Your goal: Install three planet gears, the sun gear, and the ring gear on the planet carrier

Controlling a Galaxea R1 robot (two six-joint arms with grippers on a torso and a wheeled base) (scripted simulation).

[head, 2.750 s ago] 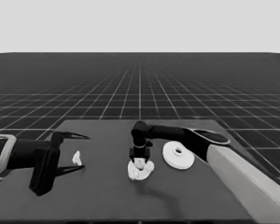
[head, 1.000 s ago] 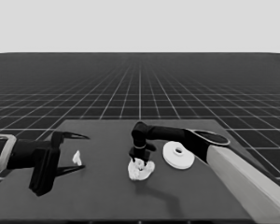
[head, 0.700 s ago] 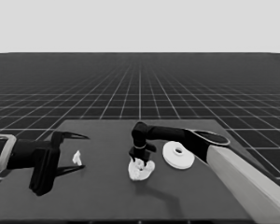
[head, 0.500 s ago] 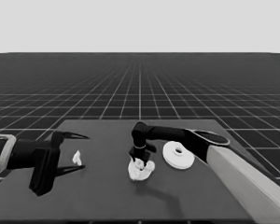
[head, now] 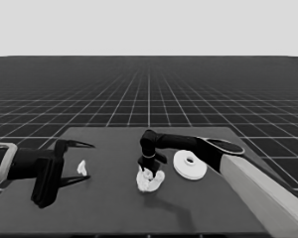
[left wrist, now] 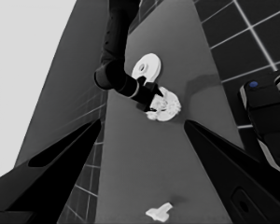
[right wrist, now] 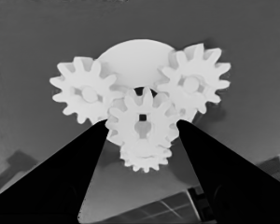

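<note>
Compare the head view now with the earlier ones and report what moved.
Only the right hand visibly turned, at the wrist. The right hand stays low over the gears on the smaller round part, a gear between its fingers. The larger round part, thin white piece and parked left hand at the table's left end kept their places.

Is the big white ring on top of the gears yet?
Not yet. The larger round part lies flat on the table beside the gears, which show uncovered under the right end effector.
</note>
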